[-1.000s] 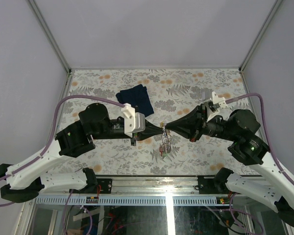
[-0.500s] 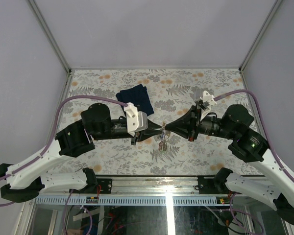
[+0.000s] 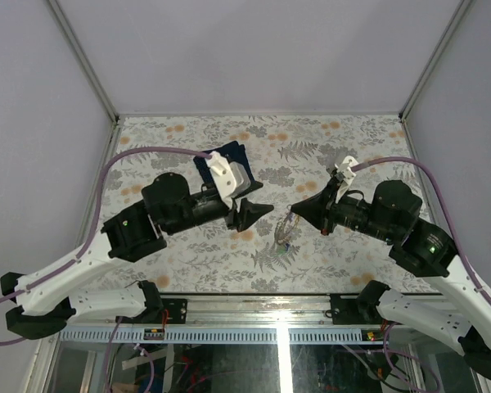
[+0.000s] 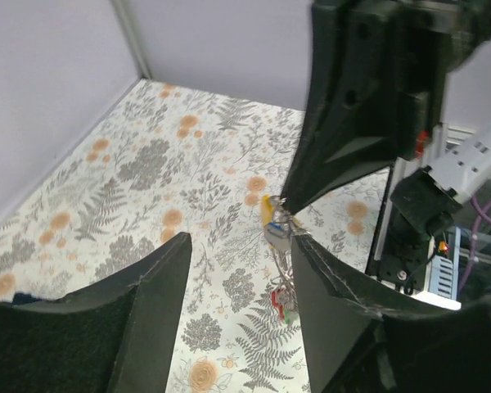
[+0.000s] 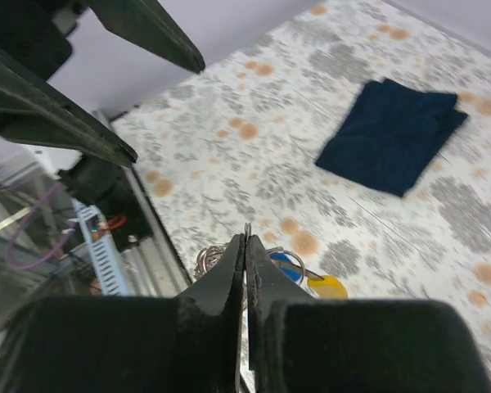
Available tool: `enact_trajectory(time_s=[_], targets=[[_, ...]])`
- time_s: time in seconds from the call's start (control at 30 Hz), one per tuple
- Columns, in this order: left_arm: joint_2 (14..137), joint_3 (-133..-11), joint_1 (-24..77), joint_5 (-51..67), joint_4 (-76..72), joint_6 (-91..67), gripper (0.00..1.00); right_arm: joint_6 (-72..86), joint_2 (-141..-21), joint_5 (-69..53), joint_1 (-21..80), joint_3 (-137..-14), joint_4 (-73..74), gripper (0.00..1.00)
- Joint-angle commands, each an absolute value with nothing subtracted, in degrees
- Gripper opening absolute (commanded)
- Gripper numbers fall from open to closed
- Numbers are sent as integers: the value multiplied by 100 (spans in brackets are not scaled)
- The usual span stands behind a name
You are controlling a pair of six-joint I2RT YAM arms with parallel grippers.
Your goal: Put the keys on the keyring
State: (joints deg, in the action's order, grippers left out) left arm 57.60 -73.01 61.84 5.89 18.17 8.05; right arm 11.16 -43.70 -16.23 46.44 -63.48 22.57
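Right fingers (image 3: 295,214) pinch the keyring (image 5: 247,229), keys (image 3: 282,236) dangling above the worktop (image 3: 352,139); left fingers (image 3: 252,214), at its nine o'clock, gape empty. No loose key shows: threading looks done, gentle set-down likely next.

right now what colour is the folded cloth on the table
The folded cloth is plain dark navy blue, clearest in the right wrist view.

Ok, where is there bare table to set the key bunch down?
Bare table runs along the far edge right of the navy cloth, and between the left tool and the near edge. The middle is crowded: keys hang from the keyring in the right tool.
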Motion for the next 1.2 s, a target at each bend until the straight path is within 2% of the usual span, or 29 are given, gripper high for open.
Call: enact_trajectory(time_s=[0.0, 0.17, 0.5, 0.63, 0.87, 1.17], targets=[[6092, -7284, 5807, 206, 1405, 139, 56, 891, -4316, -260, 4631, -6698, 2813, 0], [6120, -6854, 5254, 115, 1045, -425, 65, 905, -4543, 631, 4632, -6827, 3510, 0], [6013, -6208, 4031, -6, 1231, -1432, 73, 1114, -5271, 1419, 4619, -6948, 4494, 0], [5953, -5975, 3674, 192, 1292, -1562, 82, 1175, -5585, 1439, 4623, -6914, 4843, 0], [6050, -5863, 3418, 88, 1546, -1628, 87, 1183, -6227, 1252, 4614, -6717, 5137, 0], [6169, -5818, 3296, -80, 1837, -1849, 94, 1077, -7249, 884, 4544, -6450, 4345, 2]])
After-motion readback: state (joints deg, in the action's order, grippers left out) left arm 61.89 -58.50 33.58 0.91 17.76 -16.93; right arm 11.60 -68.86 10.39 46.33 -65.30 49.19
